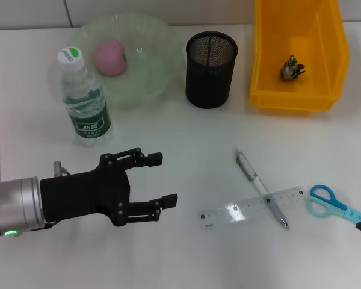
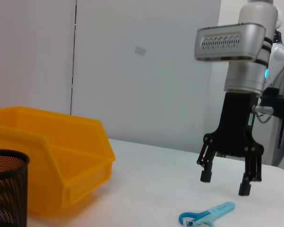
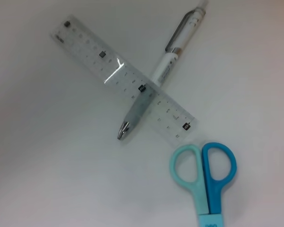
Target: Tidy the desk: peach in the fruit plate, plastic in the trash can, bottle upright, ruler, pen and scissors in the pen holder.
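One peach [image 1: 111,58] lies in the plate [image 1: 150,36]; one scrap of plastic [image 1: 292,68] sits in the yellow bin [image 1: 265,48]; one bottle [image 1: 84,99] stands upright, cap on, just beside the plate; so what seems left is one ruler [image 1: 240,209], one pen [image 1: 259,183] and one pair of scissors [image 1: 334,203], all near the right side of the tabletop [image 1: 186,253], well apart from the one mesh holder [image 1: 211,69].

The pen lies across the ruler; the right wrist view shows its tip end through the clear strip, so it looks to be underneath, though I cannot be sure; the scissors lie shut, just beside the ruler's end, not touching it.

The ruler is thin, flat and slick, hard to pinch off a bare surface; I judge an end or an edge raised by the pen the best hold. The pen is light, stiff and round, likely to roll; take it mid-barrel. The scissors are heavier and rigid; grip where the handles meet the blades.

The left hand [image 1: 162,179] hovers low over the tabletop in front of the bottle, fingers apart, holding nothing. The right hand [image 2: 226,182] hangs above the scissors, fingers likewise apart and empty, seen from the left wrist.
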You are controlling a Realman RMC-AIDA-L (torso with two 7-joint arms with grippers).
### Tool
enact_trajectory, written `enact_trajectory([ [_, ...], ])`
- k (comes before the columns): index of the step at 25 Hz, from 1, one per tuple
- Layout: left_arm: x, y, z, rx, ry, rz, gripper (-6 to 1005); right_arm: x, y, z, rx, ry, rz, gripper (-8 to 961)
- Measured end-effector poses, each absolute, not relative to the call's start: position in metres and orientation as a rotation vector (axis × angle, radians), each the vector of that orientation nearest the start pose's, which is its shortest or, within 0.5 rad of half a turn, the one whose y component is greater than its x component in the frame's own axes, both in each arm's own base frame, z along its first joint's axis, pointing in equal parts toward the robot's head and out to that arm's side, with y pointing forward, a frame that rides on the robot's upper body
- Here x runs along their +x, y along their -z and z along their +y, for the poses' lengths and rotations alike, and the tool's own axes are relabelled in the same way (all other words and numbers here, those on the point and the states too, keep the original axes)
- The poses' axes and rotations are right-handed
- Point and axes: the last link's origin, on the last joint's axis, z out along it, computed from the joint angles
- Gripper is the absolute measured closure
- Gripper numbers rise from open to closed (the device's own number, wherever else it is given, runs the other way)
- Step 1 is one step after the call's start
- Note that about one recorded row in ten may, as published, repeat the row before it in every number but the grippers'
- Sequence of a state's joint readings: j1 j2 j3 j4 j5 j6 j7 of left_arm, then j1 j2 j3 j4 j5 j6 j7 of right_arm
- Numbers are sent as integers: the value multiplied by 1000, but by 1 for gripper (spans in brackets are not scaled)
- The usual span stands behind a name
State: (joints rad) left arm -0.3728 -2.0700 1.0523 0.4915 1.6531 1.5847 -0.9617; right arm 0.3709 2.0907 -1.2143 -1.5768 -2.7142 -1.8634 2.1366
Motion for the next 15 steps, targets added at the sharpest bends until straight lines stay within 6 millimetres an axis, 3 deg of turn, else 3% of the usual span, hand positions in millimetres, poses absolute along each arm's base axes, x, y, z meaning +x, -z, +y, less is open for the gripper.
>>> enact_trajectory([
  [15, -277, 44, 262, -2790, 866, -317, 193, 253, -29, 294, -2691, 853, 721, 145],
])
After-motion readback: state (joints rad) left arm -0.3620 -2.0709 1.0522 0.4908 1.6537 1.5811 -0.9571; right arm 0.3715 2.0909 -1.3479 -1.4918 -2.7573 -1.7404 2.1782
